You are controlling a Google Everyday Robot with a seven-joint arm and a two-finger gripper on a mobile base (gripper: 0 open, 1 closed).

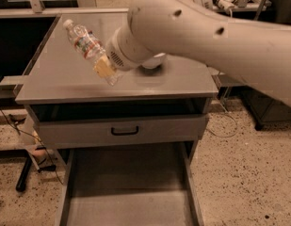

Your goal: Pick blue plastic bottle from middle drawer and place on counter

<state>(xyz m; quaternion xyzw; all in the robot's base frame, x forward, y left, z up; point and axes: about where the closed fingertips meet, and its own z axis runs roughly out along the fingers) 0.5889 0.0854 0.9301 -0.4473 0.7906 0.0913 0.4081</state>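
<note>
The blue plastic bottle (84, 42), clear and ribbed with a white cap and a red-blue label band, is held tilted in the air over the left half of the counter (60, 81), cap pointing up and to the left. My gripper (105, 69) is shut on its lower end, with a yellowish finger pad (104, 68) against the bottle. My big white arm (206, 36) reaches in from the right across the counter. The middle drawer (128, 192) stands pulled open below, its flat grey floor bare.
A white bowl (154, 60) sits on the counter, mostly hidden behind my arm. A shut drawer front with a black handle (124, 131) lies above the open drawer. Cables and a black leg lie on the speckled floor at left (22, 173).
</note>
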